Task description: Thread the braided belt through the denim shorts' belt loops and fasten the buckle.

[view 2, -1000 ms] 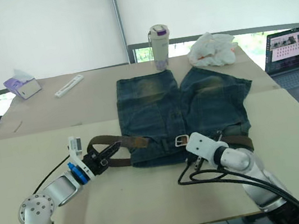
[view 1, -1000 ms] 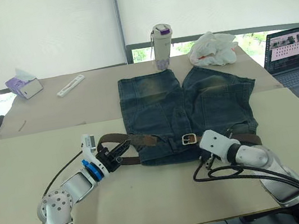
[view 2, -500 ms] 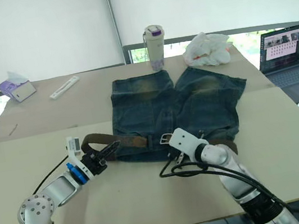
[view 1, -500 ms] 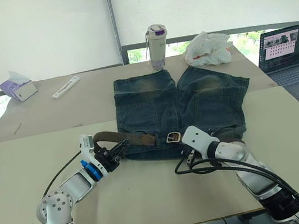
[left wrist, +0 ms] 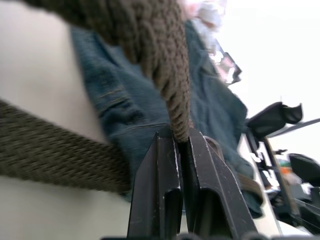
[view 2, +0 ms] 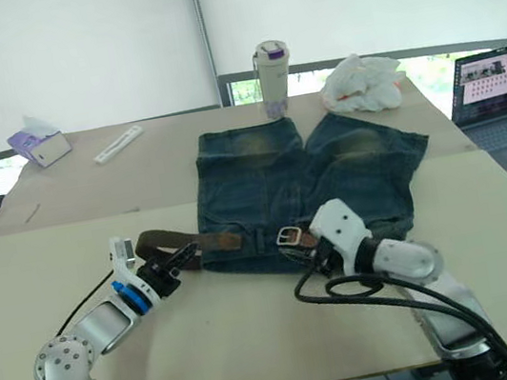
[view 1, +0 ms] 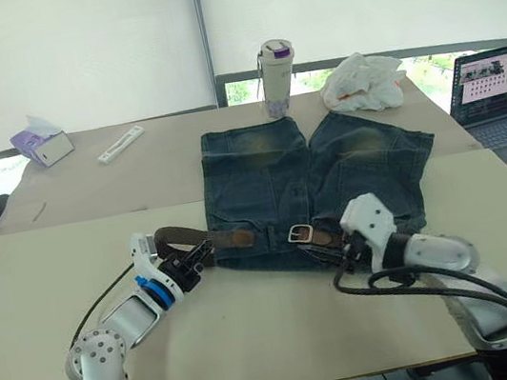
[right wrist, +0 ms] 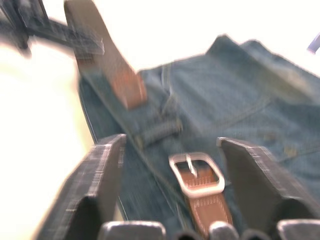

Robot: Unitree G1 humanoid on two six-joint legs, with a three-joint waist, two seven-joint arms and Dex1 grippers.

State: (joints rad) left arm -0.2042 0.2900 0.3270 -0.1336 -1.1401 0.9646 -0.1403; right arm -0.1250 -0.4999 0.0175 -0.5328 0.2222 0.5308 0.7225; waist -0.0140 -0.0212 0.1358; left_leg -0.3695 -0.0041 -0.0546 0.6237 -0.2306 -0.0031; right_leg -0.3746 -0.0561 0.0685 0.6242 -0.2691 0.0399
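Denim shorts (view 1: 315, 185) lie flat on a beige table (view 1: 37, 282), waistband toward the robot, legs pointing away. A braided belt (view 1: 198, 236) runs along the waistband; most of it sits on or under the denim, so it appears threaded across much of the waist, though the individual loops are hard to make out apart from one small loop (right wrist: 157, 131) just beside the buckle. The belt's free end loops out past the robot's left side of the shorts onto the bare table. The left gripper (view 1: 201, 254) is clenched on this loose strap, its two black fingers (left wrist: 162, 190) pressed together with the braid pinched between them. The silver buckle (view 1: 300, 234) rests at the middle of the waistband, unfastened, with its prong lying across the frame. The right gripper (right wrist: 192, 175) hovers over the buckle, fingers spread wide on either side and grasping nothing. Still to do, judging from this: bring the tip across to the buckle, feed it through, and fasten it.
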